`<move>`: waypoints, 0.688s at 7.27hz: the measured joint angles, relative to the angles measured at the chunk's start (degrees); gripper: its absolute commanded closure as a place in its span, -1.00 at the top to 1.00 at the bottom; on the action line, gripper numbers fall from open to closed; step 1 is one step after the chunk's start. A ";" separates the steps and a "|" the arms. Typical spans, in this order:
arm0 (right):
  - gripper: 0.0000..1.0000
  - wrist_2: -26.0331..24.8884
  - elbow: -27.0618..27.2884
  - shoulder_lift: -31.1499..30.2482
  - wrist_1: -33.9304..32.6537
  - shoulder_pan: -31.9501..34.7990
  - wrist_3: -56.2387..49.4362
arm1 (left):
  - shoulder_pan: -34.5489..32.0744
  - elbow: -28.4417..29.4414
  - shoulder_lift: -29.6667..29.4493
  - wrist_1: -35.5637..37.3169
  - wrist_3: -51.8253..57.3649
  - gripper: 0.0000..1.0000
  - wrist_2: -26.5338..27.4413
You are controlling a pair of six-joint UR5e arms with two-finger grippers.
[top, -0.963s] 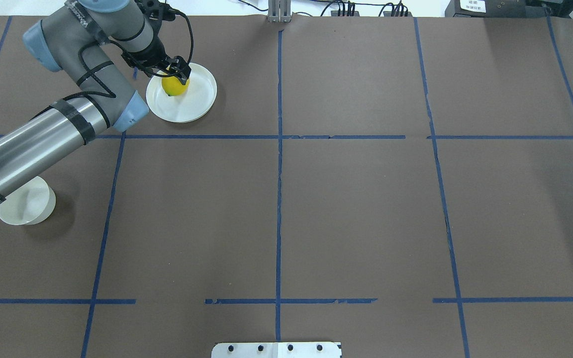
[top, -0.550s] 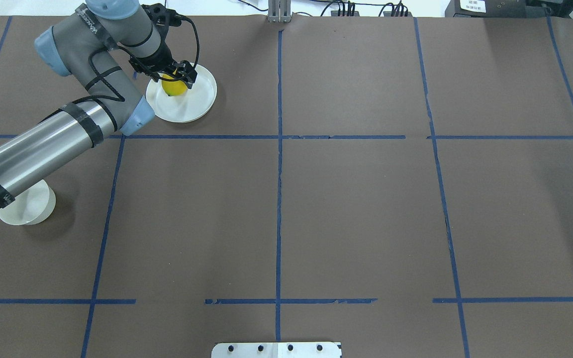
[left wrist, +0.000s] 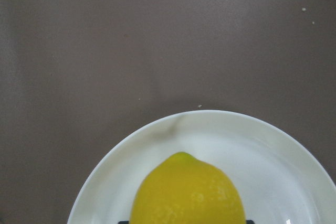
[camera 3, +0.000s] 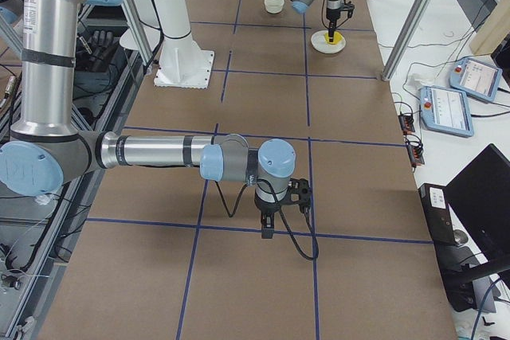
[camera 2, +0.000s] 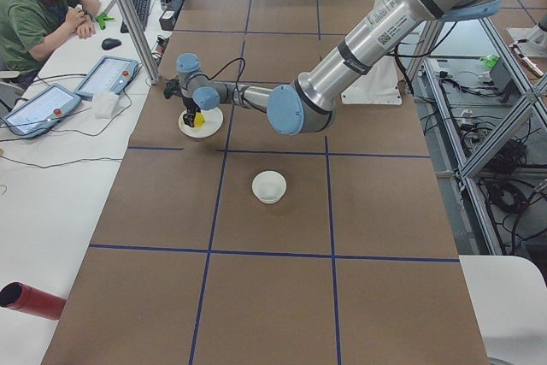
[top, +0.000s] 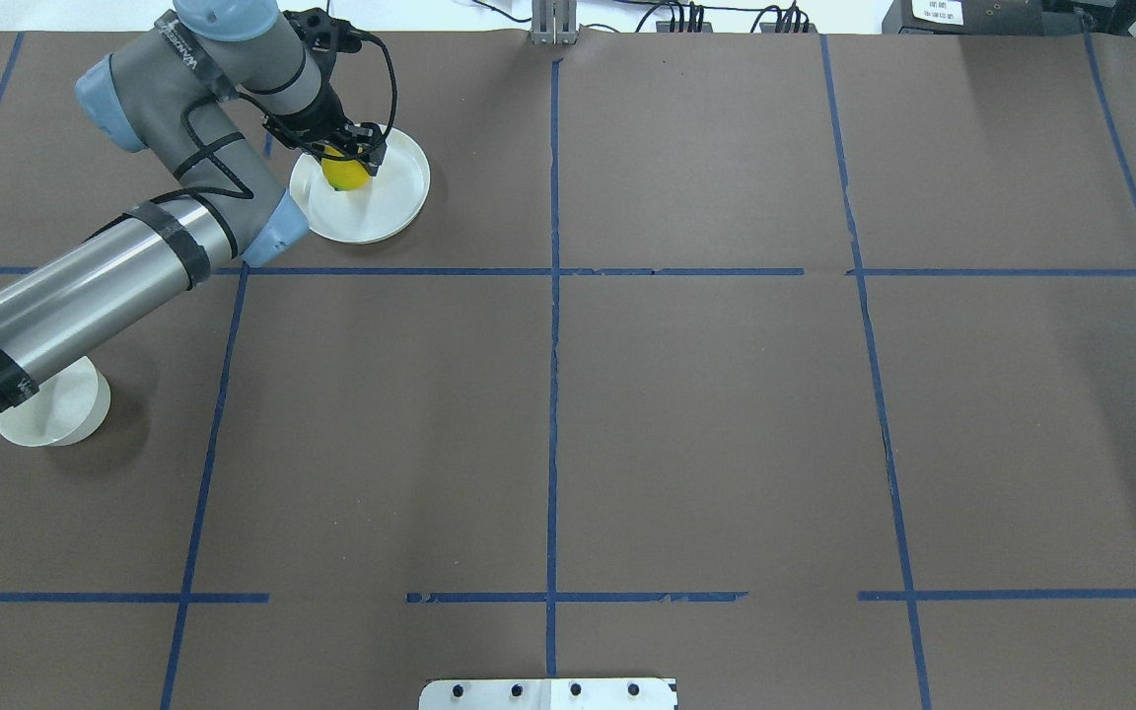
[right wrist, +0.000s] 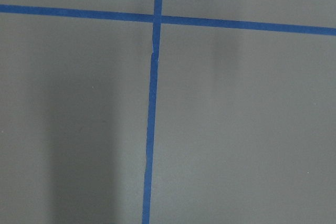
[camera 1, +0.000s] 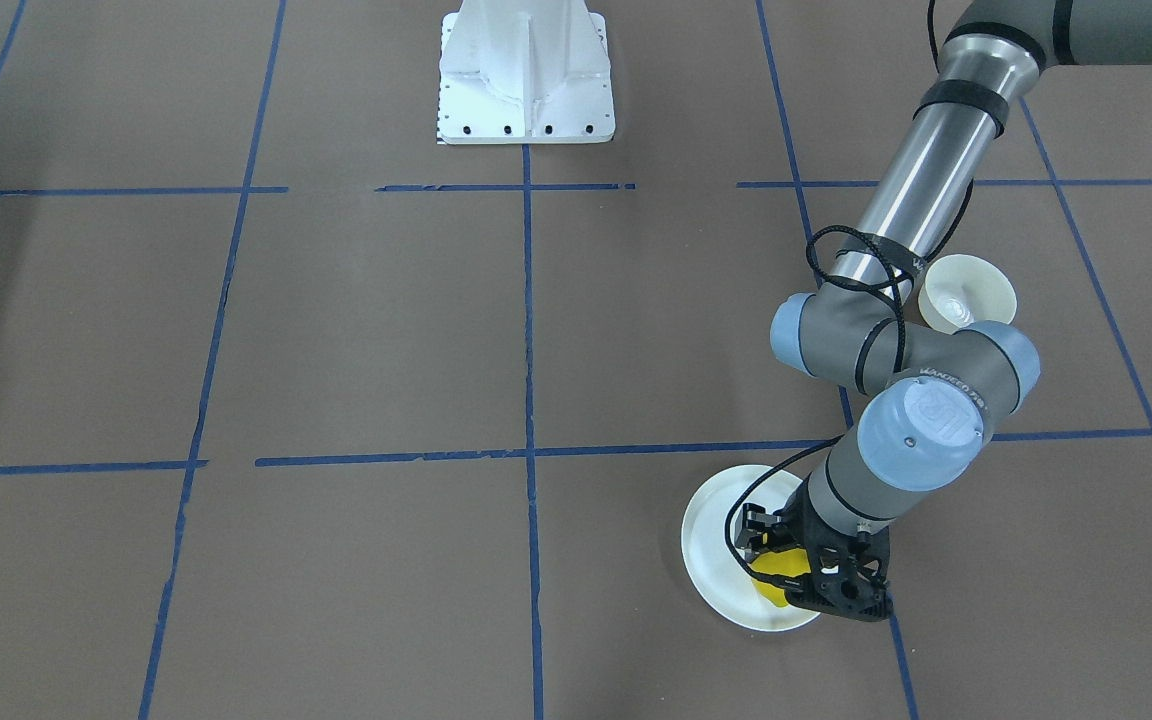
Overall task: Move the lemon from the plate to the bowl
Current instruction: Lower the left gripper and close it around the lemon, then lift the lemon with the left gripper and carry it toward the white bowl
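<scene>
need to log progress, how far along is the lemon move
Done: the left hand is at the lemon, fingers either side of it. In hand: the grasp. I cannot tell if it has closed, and the lemon looks to rest on the plate. Left: lift, carry to the empty bowl, release.

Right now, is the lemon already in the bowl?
No, the lemon lies on the plate under the left gripper, well apart from the bowl.
</scene>
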 measured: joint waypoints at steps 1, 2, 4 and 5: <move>1.00 0.00 0.00 0.00 0.00 0.00 0.00 | -0.50 -0.15 -0.01 0.21 -0.40 -0.85 -0.22; 1.00 0.00 0.00 0.00 0.00 0.00 0.00 | -1.62 -0.71 -0.02 1.00 -0.57 -0.79 -0.89; 1.00 0.00 0.00 0.00 0.00 0.00 0.00 | -4.56 -5.29 0.28 9.01 -0.66 -0.76 -3.88; 1.00 0.00 0.00 0.00 0.00 0.00 0.00 | -5.81 -10.71 1.45 17.35 -0.71 -0.79 -4.60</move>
